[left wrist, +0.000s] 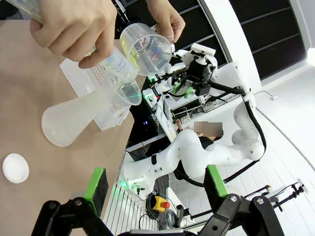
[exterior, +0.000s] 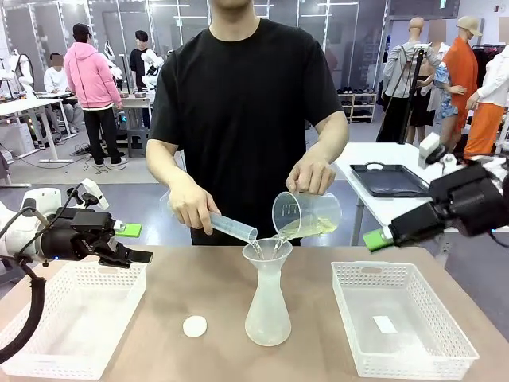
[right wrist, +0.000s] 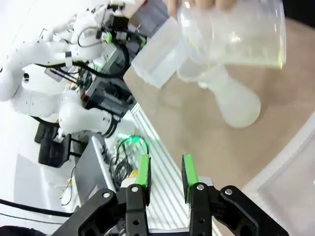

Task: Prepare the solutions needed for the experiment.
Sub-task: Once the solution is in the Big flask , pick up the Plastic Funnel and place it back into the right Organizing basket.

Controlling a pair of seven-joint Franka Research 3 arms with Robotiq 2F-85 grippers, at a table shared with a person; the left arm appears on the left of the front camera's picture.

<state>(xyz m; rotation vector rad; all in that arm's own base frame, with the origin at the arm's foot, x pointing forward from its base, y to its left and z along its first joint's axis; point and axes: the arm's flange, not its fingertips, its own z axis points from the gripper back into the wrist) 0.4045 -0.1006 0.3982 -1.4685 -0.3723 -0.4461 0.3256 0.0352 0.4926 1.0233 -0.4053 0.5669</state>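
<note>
Standing upright, neck at 12, flask (exterior: 268,306) takes solutions (exterior: 312,229) from beaker (exterior: 302,208); print unreadable. L gripper (left wrist: 155,183) jaws spread; R gripper (right wrist: 166,172) narrowed, empty.

- A pale brown table (exterior: 199,278) spans the foreground.
- Behind it lies grey floor (exterior: 119,187), evenly lit.
- A white side table (exterior: 370,207) on the right carries a black tray (exterior: 395,180).
- A white desk (exterior: 24,107) stands far left, with 3 people (exterior: 91,79) near it.
- Dark glass panels in pale frames (exterior: 334,24) form the back wall.
</note>
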